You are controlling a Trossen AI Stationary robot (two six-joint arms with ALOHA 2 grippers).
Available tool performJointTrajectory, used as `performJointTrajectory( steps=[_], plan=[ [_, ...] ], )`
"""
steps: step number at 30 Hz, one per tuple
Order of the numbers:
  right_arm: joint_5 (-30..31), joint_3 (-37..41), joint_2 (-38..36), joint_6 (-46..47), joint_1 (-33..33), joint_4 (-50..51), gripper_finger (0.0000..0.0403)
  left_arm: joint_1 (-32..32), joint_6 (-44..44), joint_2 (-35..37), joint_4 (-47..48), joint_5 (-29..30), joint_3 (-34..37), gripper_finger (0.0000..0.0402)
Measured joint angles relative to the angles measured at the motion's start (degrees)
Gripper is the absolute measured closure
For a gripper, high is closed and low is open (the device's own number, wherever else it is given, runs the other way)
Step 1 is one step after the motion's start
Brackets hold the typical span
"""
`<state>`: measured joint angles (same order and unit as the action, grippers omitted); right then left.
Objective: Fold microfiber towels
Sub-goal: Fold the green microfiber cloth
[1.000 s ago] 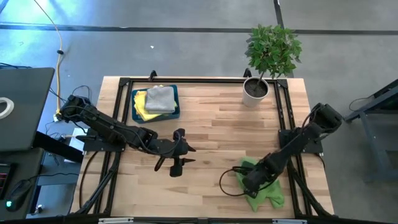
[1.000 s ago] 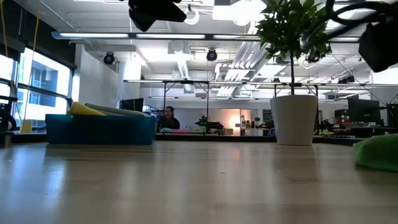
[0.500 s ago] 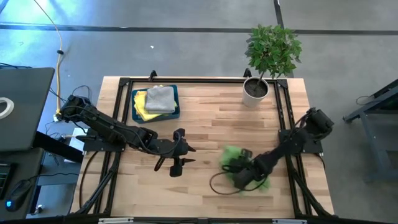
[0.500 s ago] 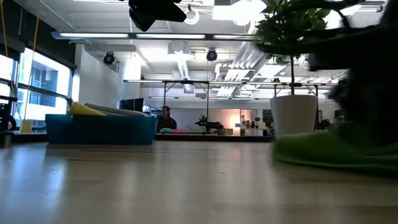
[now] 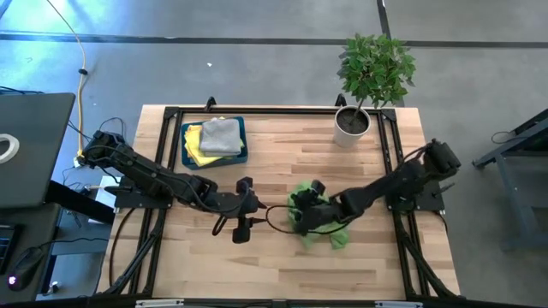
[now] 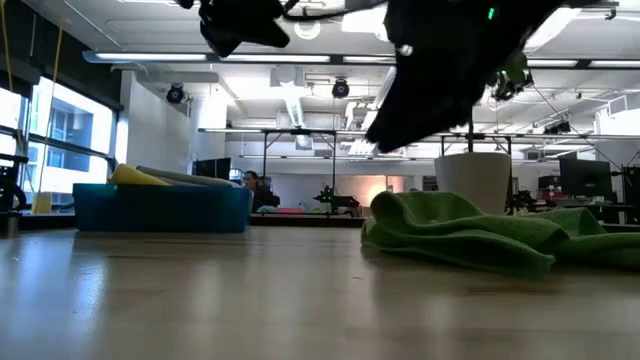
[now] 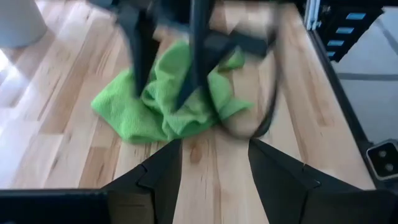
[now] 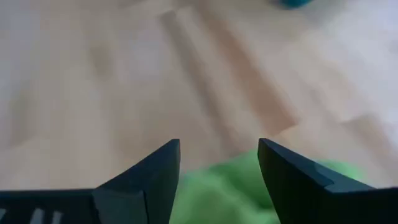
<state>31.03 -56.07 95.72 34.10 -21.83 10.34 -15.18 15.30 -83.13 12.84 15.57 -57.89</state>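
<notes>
Bright green towel [image 5: 318,224] lies crumpled in a soft heap on the wooden table [image 5: 282,162], right under the right gripper [image 5: 310,205], whose jaws stand wide with nothing between them. It looks light, limp and fuzzy, likely to sag and drag, so a pinch at a loose corner or edge seems best. Just beside the heap waits the left gripper [image 5: 248,208], jaws spread too, holding nothing. Well beyond it, grey and yellow towels [image 5: 219,135] sit in the rigid teal tray [image 5: 244,145]; a potted plant [image 5: 364,81] stands farther off.
</notes>
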Motion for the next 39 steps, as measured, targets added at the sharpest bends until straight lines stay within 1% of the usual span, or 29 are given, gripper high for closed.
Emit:
performJointTrajectory(
  steps=[4, 5, 7, 10, 12, 14, 16, 20, 25, 29, 34, 37, 39],
  plan=[
    [-17.97, -2.83, -2.4, -3.47, -1.23, 6.86, 0.0194, -0.46, 1.01, 0.0, 2.09, 0.0, 0.0, 0.0228],
    [-20.83, -3.01, -2.35, -4.82, -2.17, 7.29, 0.0194, -0.65, 1.01, 0.0, 2.25, 0.0, 0.0, 0.0228],
    [-22.3, -3.02, -1.96, -8.3, -4.51, 9.24, 0.0194, -1.05, 1.01, 0.0, 2.45, 0.0, 0.0, 0.0228],
    [-21.15, -3.02, -0.48, -16.15, -7.65, 12.47, 0.0194, -1.61, 1.01, 0.0, 2.37, 0.02, 0.0, 0.0228],
    [-17.99, -3.0, 0.44, -21.38, -9.25, 14.07, 0.0194, -1.96, 1.01, 0.0, 2.34, 0.04, 0.0, 0.0228],
    [-14.91, -3.0, 1.46, -23.84, -10.38, 14.6, 0.0194, -2.29, 1.01, 0.0, 2.36, 0.04, 0.0, 0.0228],
    [-14.73, -3.01, 2.4, -24.13, -10.92, 14.63, 0.0195, -2.57, 1.01, 0.0, 2.36, 0.07, 0.0, 0.0228],
    [-17.31, -3.0, 4.05, -23.66, -11.42, 16.54, 0.0195, -2.97, 1.01, 0.0, 2.33, 0.11, 0.0, 0.0228],
    [-17.26, -3.02, 6.01, -24.1, -12.17, 19.18, 0.0195, -2.99, 1.01, 0.0, 1.94, 0.24, 0.0, 0.0228],
    [-10.94, -3.0, 6.97, -24.12, -12.43, 21.31, 0.0195, -2.97, 1.01, 0.0, 1.55, 0.48, 0.0, 0.0228],
    [-2.78, -3.02, 7.11, -24.1, -12.43, 21.12, 0.0195, -2.93, 1.01, 0.0, 0.96, 0.64, 0.0, 0.0228],
    [-1.14, -3.02, 7.11, -24.1, -12.43, 21.04, 0.0197, -2.93, 1.01, 0.0, 1.02, 0.68, 0.0, 0.0228],
    [-1.16, -3.01, 7.11, -24.05, -12.43, 20.75, 0.0207, -2.93, 1.01, 0.0, 1.02, 0.68, 0.0, 0.0228]
  ],
)
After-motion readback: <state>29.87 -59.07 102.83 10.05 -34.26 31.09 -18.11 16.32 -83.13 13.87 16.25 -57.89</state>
